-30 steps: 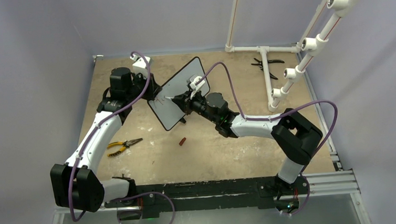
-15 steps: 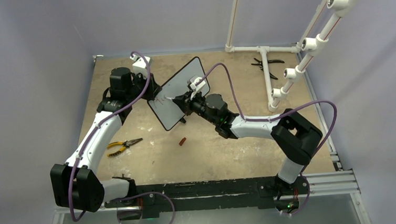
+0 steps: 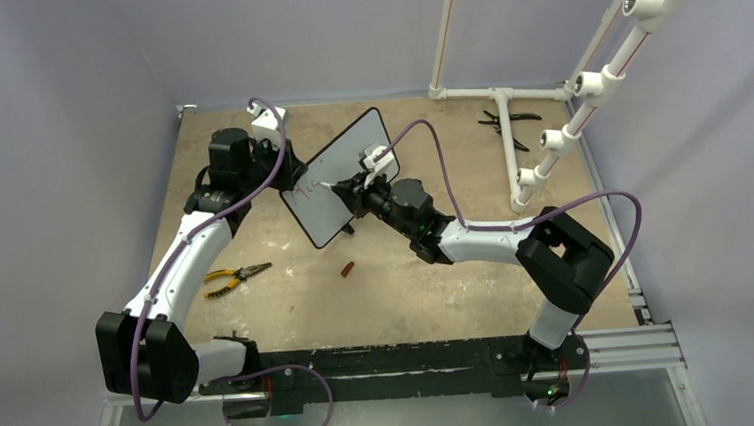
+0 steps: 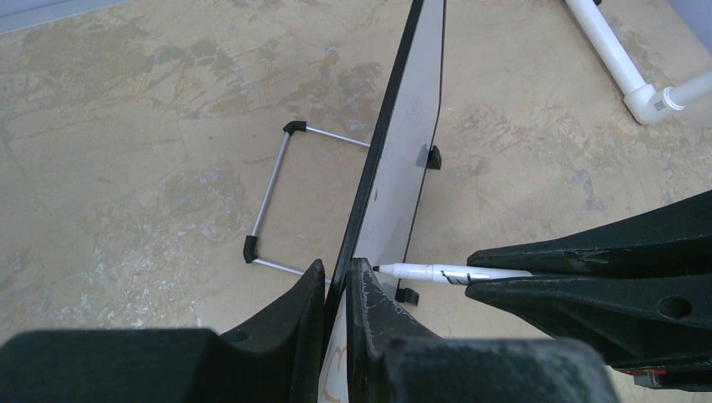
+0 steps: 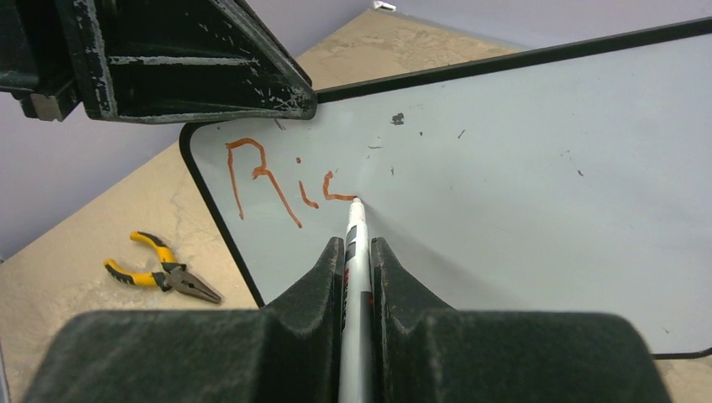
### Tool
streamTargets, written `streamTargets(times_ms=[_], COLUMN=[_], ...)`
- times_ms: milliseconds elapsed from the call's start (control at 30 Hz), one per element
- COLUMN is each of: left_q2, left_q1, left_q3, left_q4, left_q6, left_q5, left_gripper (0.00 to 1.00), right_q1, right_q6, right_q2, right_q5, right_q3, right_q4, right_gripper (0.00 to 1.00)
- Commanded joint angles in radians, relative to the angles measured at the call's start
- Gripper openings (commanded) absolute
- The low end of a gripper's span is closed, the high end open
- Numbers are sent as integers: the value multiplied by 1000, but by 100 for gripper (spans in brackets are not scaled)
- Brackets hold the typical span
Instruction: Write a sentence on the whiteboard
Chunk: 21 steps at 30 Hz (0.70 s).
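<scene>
The table (image 3: 290,319) bears the whiteboard (image 3: 349,153) at its far middle, propped steeply on a wire stand (image 4: 269,201). The board is judged light, thin and stiff, with a slick face. Under pen pressure it would likely slide or tip, so the framed edge is judged the best place to hold it.

That edge is pinched by the left gripper (image 4: 336,277), with 1 finger on each face near the upper left corner. The right gripper (image 5: 356,248) is pressed together on a marker (image 5: 353,277), which is held along its barrel between the 2 fingers. The barrel looks smooth, and a firm hold is judged necessary.

The tip is touching the board. Of the sentence (image 5: 277,200), only 3 red letters, "Ric", are written near the top left, so most of the writing is judged undone.
</scene>
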<state>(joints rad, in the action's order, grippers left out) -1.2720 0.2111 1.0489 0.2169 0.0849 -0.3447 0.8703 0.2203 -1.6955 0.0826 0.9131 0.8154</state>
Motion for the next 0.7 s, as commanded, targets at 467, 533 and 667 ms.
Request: streamTargets(times_ms=[467,533,667], left_q2=[20,20,20], left_q1=[-4,-4,-4], left_q3=[-14,-16,-16], left_q4=[-22,-22,-22], left_q6=[1,2,1], left_q5=[4,4,3], left_gripper=[0,0,0], right_q1=[11,14,19], right_q6=[19,19,20], right_q2=[1,-1,1], right_q5=[-11,-20,-48], right_q3=[-37,-39,-36], right_q4=[-17,-6,17], right_gripper=[0,0,0])
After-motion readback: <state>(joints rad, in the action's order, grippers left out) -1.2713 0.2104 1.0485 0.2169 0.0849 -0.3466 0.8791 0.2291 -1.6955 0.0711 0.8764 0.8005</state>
